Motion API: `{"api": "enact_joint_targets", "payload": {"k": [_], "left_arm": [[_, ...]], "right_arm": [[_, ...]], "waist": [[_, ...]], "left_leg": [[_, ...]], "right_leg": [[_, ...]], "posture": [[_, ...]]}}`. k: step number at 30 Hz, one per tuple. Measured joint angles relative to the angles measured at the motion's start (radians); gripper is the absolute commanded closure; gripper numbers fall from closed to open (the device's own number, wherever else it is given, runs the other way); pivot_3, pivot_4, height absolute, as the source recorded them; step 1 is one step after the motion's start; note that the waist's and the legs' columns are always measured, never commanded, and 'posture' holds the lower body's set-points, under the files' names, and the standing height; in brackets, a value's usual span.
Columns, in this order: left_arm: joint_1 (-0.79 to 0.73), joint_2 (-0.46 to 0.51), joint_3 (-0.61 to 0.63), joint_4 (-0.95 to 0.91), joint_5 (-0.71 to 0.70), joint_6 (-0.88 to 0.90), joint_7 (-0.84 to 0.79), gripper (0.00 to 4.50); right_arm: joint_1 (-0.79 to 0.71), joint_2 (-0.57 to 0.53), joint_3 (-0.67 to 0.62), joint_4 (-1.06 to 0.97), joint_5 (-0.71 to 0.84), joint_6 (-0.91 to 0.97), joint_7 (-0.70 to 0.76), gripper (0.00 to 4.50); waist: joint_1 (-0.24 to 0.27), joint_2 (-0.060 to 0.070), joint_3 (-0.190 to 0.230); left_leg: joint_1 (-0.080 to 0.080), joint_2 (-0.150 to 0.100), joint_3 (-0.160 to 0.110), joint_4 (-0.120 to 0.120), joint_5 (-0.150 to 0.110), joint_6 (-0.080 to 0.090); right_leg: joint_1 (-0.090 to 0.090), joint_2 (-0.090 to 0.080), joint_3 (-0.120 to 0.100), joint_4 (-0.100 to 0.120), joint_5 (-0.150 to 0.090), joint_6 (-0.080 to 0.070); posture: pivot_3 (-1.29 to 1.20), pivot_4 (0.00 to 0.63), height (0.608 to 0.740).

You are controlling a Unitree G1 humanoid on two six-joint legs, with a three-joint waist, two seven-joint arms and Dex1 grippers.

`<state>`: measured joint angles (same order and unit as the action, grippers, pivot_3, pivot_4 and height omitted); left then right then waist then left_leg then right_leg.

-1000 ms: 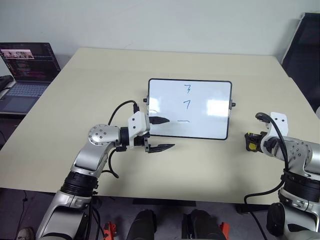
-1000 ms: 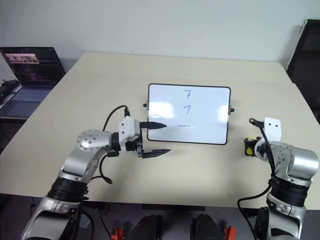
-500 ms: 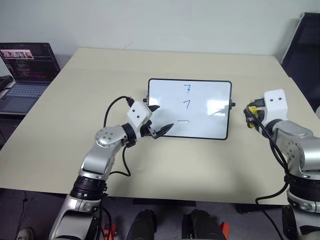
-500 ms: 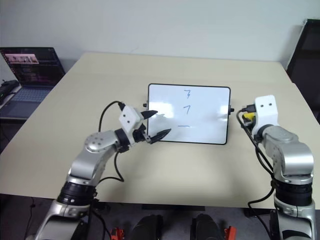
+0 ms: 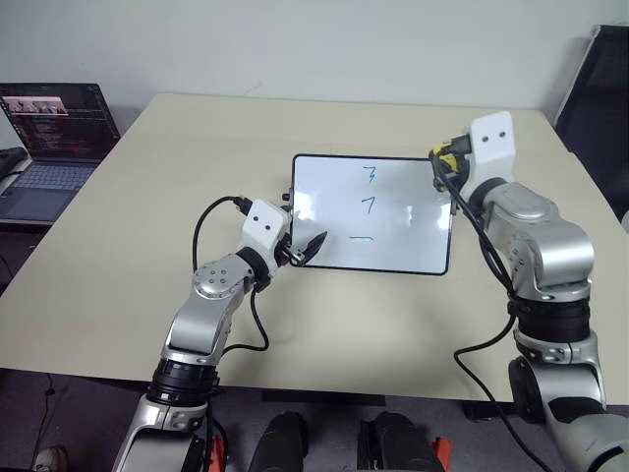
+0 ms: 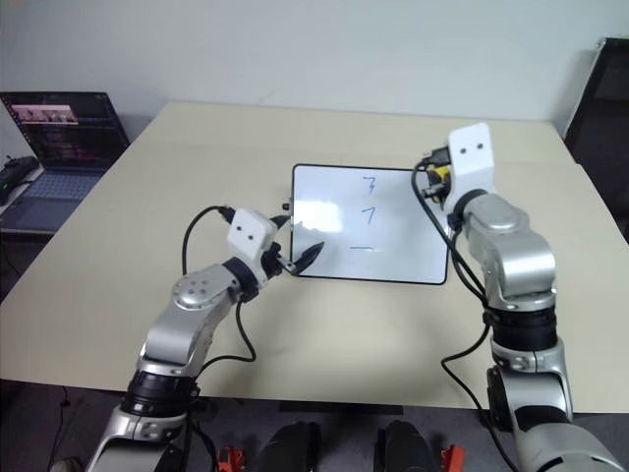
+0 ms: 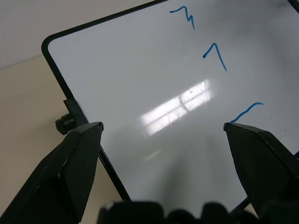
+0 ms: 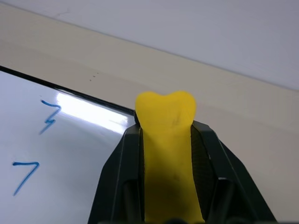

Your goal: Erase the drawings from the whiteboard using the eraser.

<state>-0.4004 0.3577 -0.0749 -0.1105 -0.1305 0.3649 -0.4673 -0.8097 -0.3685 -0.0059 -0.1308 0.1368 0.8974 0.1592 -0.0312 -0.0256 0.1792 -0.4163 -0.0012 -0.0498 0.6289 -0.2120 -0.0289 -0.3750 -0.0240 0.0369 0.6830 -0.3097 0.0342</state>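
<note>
Right wrist view: right pincer (image 8: 166, 154) clenches the eraser (image 8: 167, 140), hiding its underside; left pincer (image 7: 163, 154) released.

The left arm reaches forward over the counter (image 5: 147, 246), elbow bent, its gripper (image 5: 307, 248) level with fingers (image 7: 70, 163) spread wide at the whiteboard's (image 5: 413, 211) near left corner. The right arm is raised, forearm upright, its gripper (image 5: 444, 162) clamped on the yellow eraser (image 8: 168, 154) above the whiteboard's far right corner.
</note>
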Motion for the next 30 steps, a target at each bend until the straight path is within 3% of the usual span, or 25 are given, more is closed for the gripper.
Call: {"api": "enact_joint_targets", "payload": {"k": [17,30], "left_arm": [[-0.002,-0.080,-0.010,-0.005,-0.001,0.027,0.048,0.00],[-0.032,-0.070,0.000,-0.002,0.001,0.032,0.064,0.00]], "right_arm": [[-0.071,0.049,0.080,0.190,-0.057,-0.190,0.076,3.51],[-0.107,0.065,0.139,0.260,-0.086,-0.236,0.144,3.51]], "waist": [[0.000,0.000,0.000],[0.000,0.000,0.000]], "left_leg": [[0.000,0.000,0.000,0.000,0.000,0.000],[0.000,0.000,0.000,0.000,0.000,0.000]], "right_leg": [[0.000,0.000,0.000,0.000,0.000,0.000],[0.000,0.000,0.000,0.000,0.000,0.000]], "posture": [[0.00,0.150,0.740],[0.00,0.150,0.740]]}}
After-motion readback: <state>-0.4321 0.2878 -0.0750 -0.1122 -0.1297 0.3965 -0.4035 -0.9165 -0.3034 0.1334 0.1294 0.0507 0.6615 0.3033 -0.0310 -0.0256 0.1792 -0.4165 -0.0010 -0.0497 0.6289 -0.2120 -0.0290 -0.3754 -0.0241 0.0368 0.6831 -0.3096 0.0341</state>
